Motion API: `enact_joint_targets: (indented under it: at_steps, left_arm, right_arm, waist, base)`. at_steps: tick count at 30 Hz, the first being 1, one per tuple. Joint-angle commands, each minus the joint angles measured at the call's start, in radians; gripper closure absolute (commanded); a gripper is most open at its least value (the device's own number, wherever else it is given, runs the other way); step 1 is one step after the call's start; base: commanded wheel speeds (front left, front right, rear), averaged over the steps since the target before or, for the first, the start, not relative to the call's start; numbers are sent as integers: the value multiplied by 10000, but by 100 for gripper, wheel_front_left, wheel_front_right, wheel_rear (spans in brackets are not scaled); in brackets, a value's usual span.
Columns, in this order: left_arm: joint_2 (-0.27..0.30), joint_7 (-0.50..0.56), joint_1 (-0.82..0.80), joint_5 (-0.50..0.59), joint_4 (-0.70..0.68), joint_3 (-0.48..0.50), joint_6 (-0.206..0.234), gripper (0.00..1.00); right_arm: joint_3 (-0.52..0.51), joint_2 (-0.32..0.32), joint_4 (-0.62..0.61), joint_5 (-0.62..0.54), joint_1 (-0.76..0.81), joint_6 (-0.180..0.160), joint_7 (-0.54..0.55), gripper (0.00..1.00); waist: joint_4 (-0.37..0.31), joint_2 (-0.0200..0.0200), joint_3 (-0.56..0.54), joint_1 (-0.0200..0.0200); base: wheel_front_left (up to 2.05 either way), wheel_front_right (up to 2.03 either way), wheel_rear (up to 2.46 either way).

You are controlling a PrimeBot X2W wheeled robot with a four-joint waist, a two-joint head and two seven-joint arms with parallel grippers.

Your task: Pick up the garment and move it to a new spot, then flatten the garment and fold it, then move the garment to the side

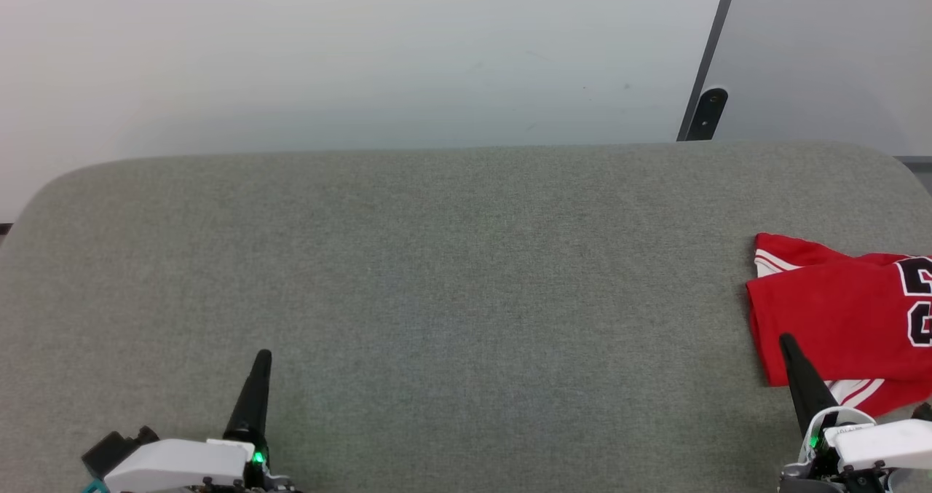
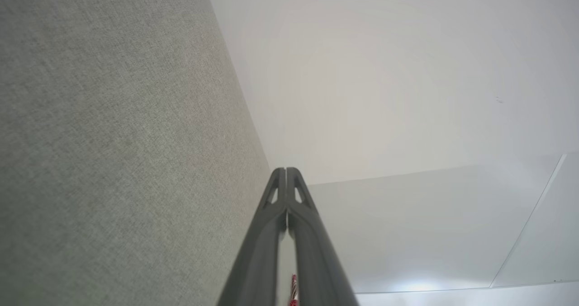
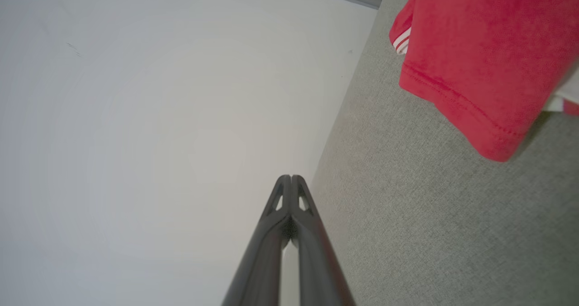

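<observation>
The garment [image 1: 844, 318], a red jersey T-shirt with striped trim and black white-outlined lettering, lies folded at the right edge of the grey padded table [image 1: 451, 274], partly cut off by the head view's right border. Its red hem [image 3: 470, 62] shows at the upper right of the right wrist view. My right gripper [image 1: 786, 340] is shut, holds nothing, and its tip overlaps the garment's near left corner in the head view. My left gripper [image 1: 263, 355] is shut and empty over bare table at the lower left. A thin red-and-white sliver of the garment [image 2: 294, 290] peeks between the left fingers.
A white wall rises behind the table's far edge. A dark strip with a black bracket [image 1: 708, 113] runs up the wall at the upper right. The table's corners are rounded, and wide bare grey surface lies between the two grippers.
</observation>
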Motion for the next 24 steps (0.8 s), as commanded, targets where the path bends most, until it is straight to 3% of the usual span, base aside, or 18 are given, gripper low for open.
enact_joint_targets:
  at_steps: [1,24]
  left_arm:
    - [-9,65,-158,-283,19,44,-88,100]
    - [-107,459,-502,-1881,246,159,-174,100]
  right_arm:
    - [-58,28,9,232,-195,-7,-44,100]
    - [-139,166,418,1727,-467,-10,-183,100]
  waist:
    - [-1,0,2,0]
    - [-12,0,29,0]
  base:
    - [0,0,0]
    - [0,0,0]
